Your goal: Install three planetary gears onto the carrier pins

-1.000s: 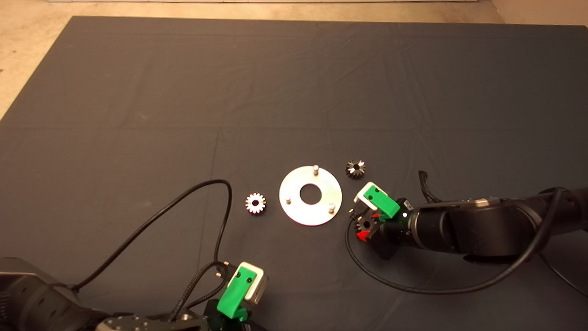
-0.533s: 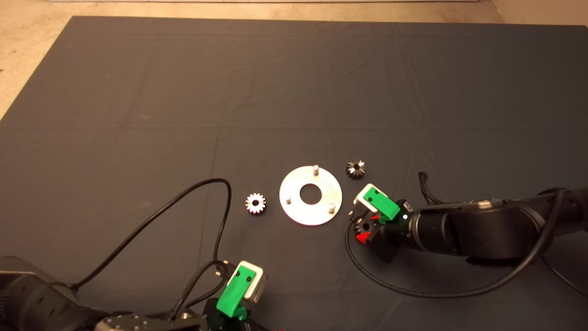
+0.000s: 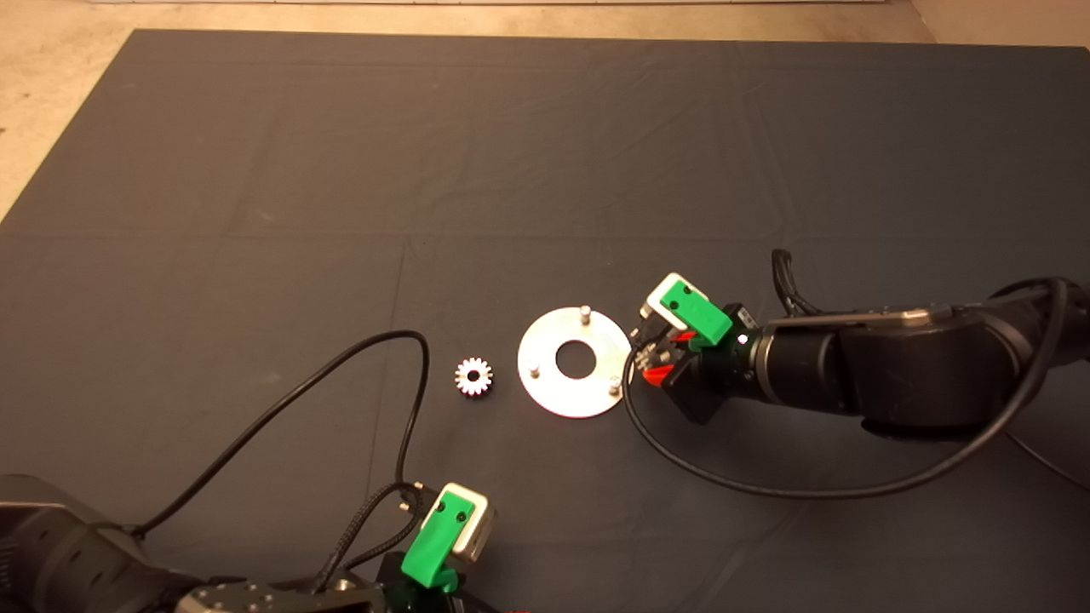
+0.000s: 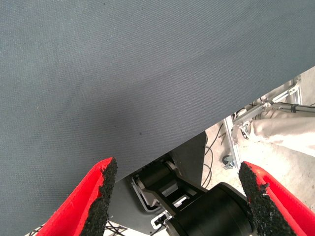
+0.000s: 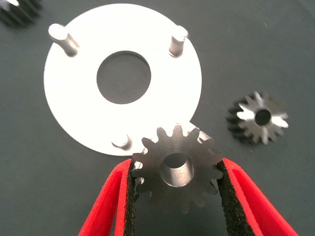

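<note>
Shifts up the mat and in toward the disc (image 3: 545, 339) within the last second: the right gripper (image 3: 654, 364), now just beside the disc's right rim rather than lower down on the tabletop (image 3: 255, 170). Carries along the held gear (image 5: 165, 187), clamped at opposite edges of its teeth between the two black pads (image 5: 129, 196), face flat and bore open to the wrist camera. Covers, in the head view, the dark loose gear (image 5: 258, 118), which the right wrist view shows lying on the mat just beside the disc and close to the held one. Leaves the bright loose gear (image 3: 473, 376) on the mat off the disc's left side, and all three carrier pins (image 3: 585, 313) bare.

Means that pickup is over and transport nearly done; no gear seated yet. Places the bore short of the nearest pin (image 5: 120, 142), which stands just past the gear's toothed edge at the disc's rim. Calls for a small sideways correction to centre the bore over that pin, then a straight descent and release. Probably holds the gear above the pin tops, though height is hard to judge from this angle. Risks catching the pin on the gear's face if lowered off-centre, which could tilt the gear or drag the unfixed disc.

Keeps the left gripper (image 3: 447, 528) parked at the lower edge of the head view, fingers (image 4: 106, 189) spread wide with nothing between them
</note>
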Motion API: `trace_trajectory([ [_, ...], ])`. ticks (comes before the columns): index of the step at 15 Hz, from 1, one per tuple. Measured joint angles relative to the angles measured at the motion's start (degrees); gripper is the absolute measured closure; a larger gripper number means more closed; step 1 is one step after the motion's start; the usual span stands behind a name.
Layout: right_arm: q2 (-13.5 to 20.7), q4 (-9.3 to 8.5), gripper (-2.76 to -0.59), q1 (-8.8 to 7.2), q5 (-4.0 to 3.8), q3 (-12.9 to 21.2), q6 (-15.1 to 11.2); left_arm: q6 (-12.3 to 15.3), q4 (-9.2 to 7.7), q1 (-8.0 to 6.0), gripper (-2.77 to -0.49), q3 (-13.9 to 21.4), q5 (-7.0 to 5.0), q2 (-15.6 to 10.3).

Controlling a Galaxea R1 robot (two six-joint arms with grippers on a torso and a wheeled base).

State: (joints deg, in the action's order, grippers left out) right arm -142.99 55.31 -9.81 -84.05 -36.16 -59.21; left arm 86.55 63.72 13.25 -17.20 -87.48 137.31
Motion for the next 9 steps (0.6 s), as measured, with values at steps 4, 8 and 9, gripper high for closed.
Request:
trace_trajectory([
  [4, -1.7, -0.33, -0.97, 0.12, 0.2, -0.3, -0.4, 0.0, -0.05, 0.0, -1.75, 0.0, 0.0, 0.0],
  [8, -2.0, -4.53, -0.97, 0.11, 0.03, -2.9, -0.4, 0.0, -0.05, 0.02, -1.75, 0.0, 0.0, 0.1],
  [9, -2.1, -6.23, -0.97, 0.12, 0.07, -3.9, -0.4, 0.0, -0.05, 0.02, -1.75, 0.0, 0.01, 0.1],
])
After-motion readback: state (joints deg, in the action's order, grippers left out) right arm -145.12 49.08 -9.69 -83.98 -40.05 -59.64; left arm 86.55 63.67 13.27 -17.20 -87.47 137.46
